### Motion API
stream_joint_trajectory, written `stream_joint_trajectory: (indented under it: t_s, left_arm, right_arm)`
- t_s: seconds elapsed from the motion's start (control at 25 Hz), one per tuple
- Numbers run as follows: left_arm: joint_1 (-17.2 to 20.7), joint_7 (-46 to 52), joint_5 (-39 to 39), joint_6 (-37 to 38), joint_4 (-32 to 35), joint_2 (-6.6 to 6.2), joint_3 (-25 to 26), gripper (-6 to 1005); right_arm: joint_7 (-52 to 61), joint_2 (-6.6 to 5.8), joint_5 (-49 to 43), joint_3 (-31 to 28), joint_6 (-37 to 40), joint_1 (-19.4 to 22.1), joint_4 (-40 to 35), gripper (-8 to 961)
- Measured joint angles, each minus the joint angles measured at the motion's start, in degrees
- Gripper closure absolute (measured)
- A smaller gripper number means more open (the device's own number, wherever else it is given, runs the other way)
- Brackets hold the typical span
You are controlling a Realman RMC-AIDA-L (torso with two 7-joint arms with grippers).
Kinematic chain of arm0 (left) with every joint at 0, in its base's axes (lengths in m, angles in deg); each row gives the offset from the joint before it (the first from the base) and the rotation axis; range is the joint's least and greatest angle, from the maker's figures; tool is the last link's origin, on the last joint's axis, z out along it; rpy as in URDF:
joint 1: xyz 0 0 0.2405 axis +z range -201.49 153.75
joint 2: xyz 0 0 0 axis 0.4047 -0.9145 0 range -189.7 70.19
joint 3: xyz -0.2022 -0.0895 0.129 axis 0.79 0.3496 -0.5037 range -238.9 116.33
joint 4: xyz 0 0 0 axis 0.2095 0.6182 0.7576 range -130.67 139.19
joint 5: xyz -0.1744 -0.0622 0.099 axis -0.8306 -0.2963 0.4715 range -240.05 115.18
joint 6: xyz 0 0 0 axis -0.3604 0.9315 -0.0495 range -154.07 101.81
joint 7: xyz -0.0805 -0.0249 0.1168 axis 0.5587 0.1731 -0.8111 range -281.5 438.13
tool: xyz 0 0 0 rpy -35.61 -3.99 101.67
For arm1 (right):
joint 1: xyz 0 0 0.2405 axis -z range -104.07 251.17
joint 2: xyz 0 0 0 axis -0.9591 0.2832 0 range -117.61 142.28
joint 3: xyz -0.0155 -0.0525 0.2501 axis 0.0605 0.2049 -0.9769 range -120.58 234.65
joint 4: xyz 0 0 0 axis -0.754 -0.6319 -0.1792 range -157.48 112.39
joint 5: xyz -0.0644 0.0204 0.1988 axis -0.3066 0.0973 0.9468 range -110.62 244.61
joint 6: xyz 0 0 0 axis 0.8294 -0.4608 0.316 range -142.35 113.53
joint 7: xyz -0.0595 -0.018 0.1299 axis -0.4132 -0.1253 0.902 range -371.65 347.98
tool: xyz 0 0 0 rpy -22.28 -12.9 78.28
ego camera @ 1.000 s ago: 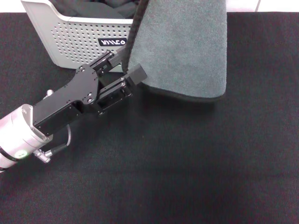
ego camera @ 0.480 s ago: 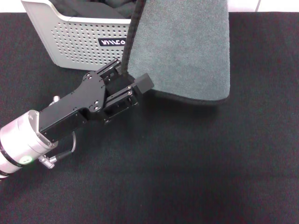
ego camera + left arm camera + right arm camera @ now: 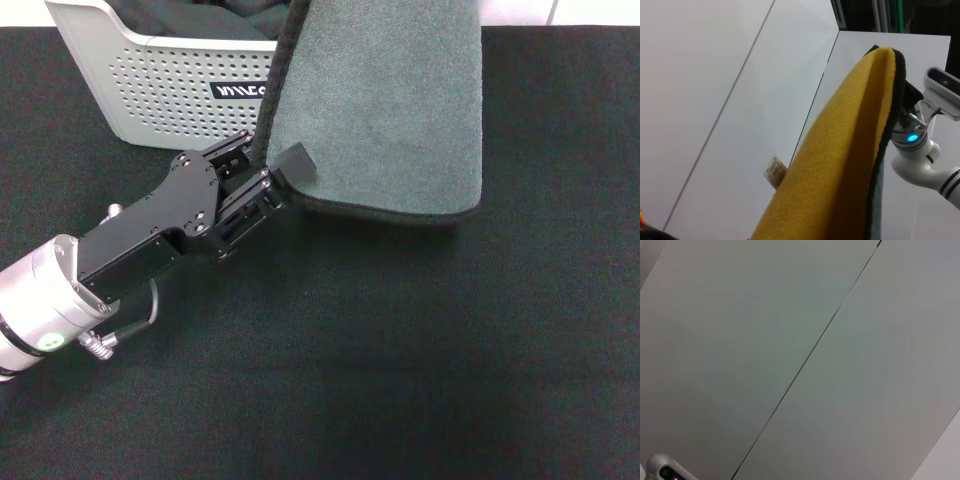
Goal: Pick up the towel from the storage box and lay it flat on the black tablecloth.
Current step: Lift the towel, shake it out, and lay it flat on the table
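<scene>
The black fingers (image 3: 292, 160) of the left gripper (image 3: 270, 158) are open at the black-stitched left edge of the square grey-green fleecy towel (image 3: 385, 100), near its lower left corner, a little above the centre of the head view; behind them the flat black gripper body runs down and left to a silver wrist cylinder at the lower left edge of the frame, with a thin cable looping beneath it. The towel hangs raised in the upper middle of the frame, its grey-green face toward the camera, its top running out of the frame and its rounded, black-edged bottom hem lying above the table; its left edge overlaps the right end of the light grey perforated plastic storage box (image 3: 160, 85), which stands in the upper left with its small black label facing forward and a dark cloth bundle (image 3: 200, 18) inside. The large matte black tablecloth (image 3: 400, 350) covers the table across the whole lower frame, bare below the towel. In the left wrist view the towel's yellow-orange reverse side (image 3: 840, 160) fills the centre, black edging along its right fold, with pale wall panels behind; the right arm shows at the right edge.
</scene>
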Motion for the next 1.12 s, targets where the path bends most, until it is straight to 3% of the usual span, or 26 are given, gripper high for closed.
stream_joint_trajectory:
  t_s: [0.2, 0.48, 0.72, 1.12]
  left_arm:
    - [-0.1, 0.0, -0.1, -0.2, 0.0, -0.09, 0.0, 604]
    - [0.3, 0.0, -0.2, -0.2, 0.0, -0.19, 0.0, 838]
    - [0.4, 0.2, 0.0, 0.0, 0.0, -0.41, 0.0, 949]
    - [0.0, 0.3, 0.1, 0.3, 0.1, -0.51, -0.1, 920]
  right_arm:
    - [-0.1, -0.03, 0.0, 0.0, 0.1, 0.0, 0.0, 937]
    - [-0.4, -0.07, 0.0, -0.9, 0.2, 0.3, 0.0, 937]
    - [-0.4, -0.42, 0.0, -1.5, -0.1, 0.6, 0.0, 938]
    - [-0.5, -0.53, 0.0, -1.5, -0.1, 0.6, 0.4, 938]
